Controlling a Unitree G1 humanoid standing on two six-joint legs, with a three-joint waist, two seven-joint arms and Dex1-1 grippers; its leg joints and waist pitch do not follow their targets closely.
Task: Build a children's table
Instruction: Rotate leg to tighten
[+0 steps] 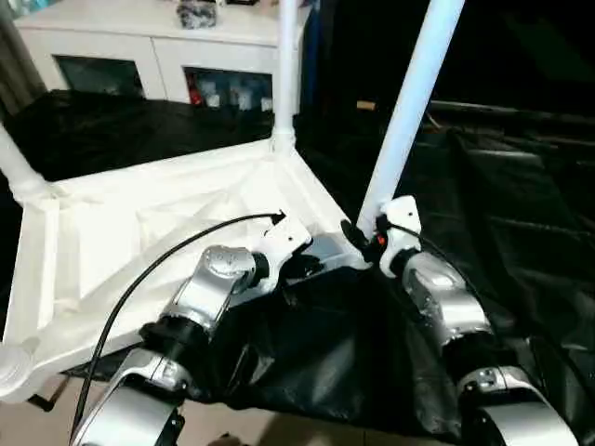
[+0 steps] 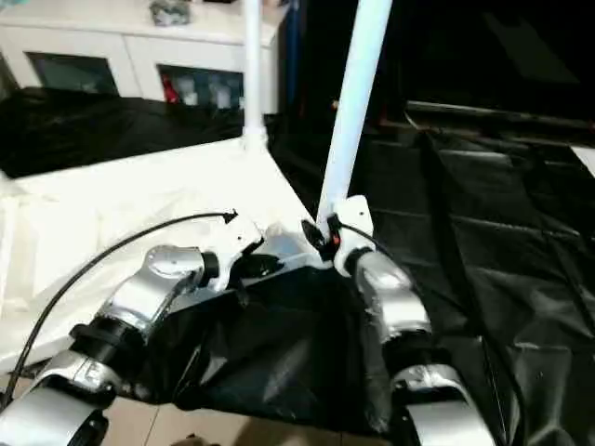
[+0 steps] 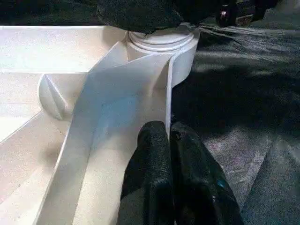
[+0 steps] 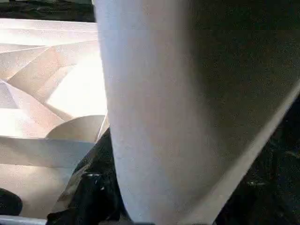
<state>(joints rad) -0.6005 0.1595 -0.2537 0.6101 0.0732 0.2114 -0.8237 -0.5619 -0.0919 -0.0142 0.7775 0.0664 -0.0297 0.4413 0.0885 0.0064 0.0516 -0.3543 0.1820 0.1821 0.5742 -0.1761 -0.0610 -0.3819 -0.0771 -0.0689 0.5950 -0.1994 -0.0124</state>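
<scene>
The white tabletop [image 1: 139, 251] lies upside down, ribbed underside up, on a black sheet [image 1: 502, 214] that covers the surface beneath; it fills the head view from about nine o'clock to the centre. Three legs stand in its corner sockets: a far leg [image 1: 286, 65] at twelve o'clock, a near leg [image 1: 409, 107] rising toward one o'clock from the corner closest to the arms, and a third leg [image 1: 19, 167] at nine o'clock, cut by the picture's edge. A fourth socket [image 1: 14, 367] shows at eight o'clock, holding no leg.

The left claw [image 3: 168, 136] is pressed together on the tabletop's thin side wall [image 3: 167, 101], one black finger either side of it, just short of the round corner socket [image 3: 161, 44].

The right claw [image 1: 367, 237] sits at the base of the near leg, its jaws around the tube, which looms very close in the right wrist view [image 4: 154, 112].

Beyond the sheet, at eleven o'clock, stands a white cabinet [image 1: 139, 46] with glass-fronted doors.
</scene>
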